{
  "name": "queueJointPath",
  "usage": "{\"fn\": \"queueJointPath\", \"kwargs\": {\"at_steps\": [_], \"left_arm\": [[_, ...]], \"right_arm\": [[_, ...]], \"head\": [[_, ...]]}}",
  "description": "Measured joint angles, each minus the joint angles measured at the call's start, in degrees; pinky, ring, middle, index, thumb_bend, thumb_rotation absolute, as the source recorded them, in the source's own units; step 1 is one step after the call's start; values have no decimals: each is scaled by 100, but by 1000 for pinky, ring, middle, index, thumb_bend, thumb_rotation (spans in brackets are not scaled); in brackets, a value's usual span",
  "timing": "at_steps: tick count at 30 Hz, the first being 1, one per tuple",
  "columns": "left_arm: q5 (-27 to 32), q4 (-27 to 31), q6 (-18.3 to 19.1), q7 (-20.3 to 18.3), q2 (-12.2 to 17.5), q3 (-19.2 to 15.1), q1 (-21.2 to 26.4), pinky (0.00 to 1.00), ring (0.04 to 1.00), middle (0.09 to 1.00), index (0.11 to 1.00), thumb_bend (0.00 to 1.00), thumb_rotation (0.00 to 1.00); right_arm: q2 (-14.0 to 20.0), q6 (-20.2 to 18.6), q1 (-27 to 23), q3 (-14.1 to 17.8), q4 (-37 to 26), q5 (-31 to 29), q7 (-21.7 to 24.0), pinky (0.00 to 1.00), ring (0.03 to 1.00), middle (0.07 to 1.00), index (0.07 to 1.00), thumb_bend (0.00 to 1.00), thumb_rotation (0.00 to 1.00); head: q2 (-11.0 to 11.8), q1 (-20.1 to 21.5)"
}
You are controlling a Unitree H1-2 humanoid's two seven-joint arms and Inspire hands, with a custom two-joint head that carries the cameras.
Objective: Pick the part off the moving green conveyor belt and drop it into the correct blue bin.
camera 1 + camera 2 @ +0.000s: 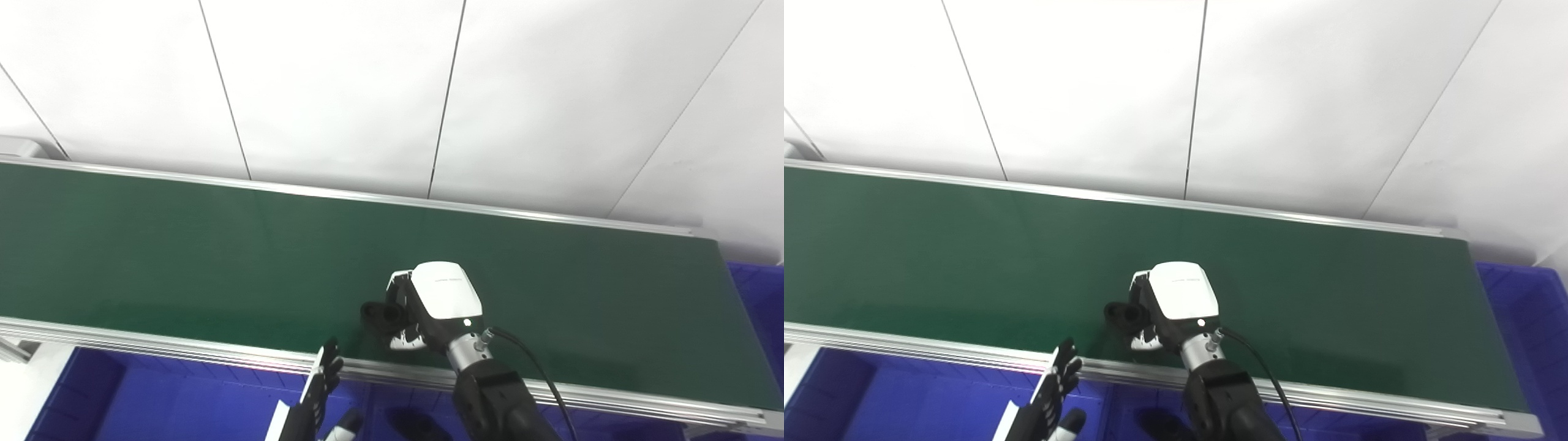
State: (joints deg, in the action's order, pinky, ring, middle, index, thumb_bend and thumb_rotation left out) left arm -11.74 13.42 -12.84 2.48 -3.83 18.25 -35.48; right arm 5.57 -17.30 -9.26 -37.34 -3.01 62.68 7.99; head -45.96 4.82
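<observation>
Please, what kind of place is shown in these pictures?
Probably an industrial sorting or test station. A long green conveyor belt with metal side rails runs along a plain white panel wall, and blue bins stand below its near edge.

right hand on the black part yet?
Touching. Left eye view shows the right hand with fingers curled around the black part over the green belt.
</observation>
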Motion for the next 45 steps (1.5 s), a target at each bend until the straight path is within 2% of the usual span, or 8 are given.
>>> {"fn": "queueJointPath", "kwargs": {"at_steps": [10,16,23,30,31,39,42,45], "left_arm": [[153,200,255,-31,8,-149,143,1000,1000,1000,1000,696,911],[255,200,377,-50,81,-350,299,1000,1000,1000,1000,674,925],[495,200,440,-127,102,-432,462,1000,1000,1000,1000,711,939],[548,287,775,-164,153,-627,668,1000,1000,1000,1000,715,953],[549,342,830,-167,163,-646,704,1000,1000,1000,1000,717,945],[615,320,891,-227,169,-815,988,1000,996,1000,1000,734,938],[603,208,890,-227,177,-856,1057,1000,996,1000,1000,733,932],[603,167,888,-234,197,-870,1066,999,993,1000,1000,720,927]], "right_arm": [[23,0,128,414,-1300,376,841,126,182,469,481,525,0],[164,2,784,486,-1721,709,1179,158,221,471,482,524,1],[233,5,1585,602,-2066,974,1291,133,192,470,479,527,0],[261,9,2203,687,-2034,1104,1288,137,199,470,480,526,0],[260,9,2233,688,-2014,1124,1311,125,188,411,492,522,0],[239,59,2083,745,-1451,1149,1118,125,190,382,502,519,0],[237,93,2013,742,-1295,1109,957,121,185,458,480,529,0],[238,117,2009,727,-1158,1058,781,135,202,468,480,529,0]], "head": [[-176,537],[-202,731],[-282,915],[-518,1056],[-554,1065],[-616,1030],[-624,1030],[-624,1021]]}}
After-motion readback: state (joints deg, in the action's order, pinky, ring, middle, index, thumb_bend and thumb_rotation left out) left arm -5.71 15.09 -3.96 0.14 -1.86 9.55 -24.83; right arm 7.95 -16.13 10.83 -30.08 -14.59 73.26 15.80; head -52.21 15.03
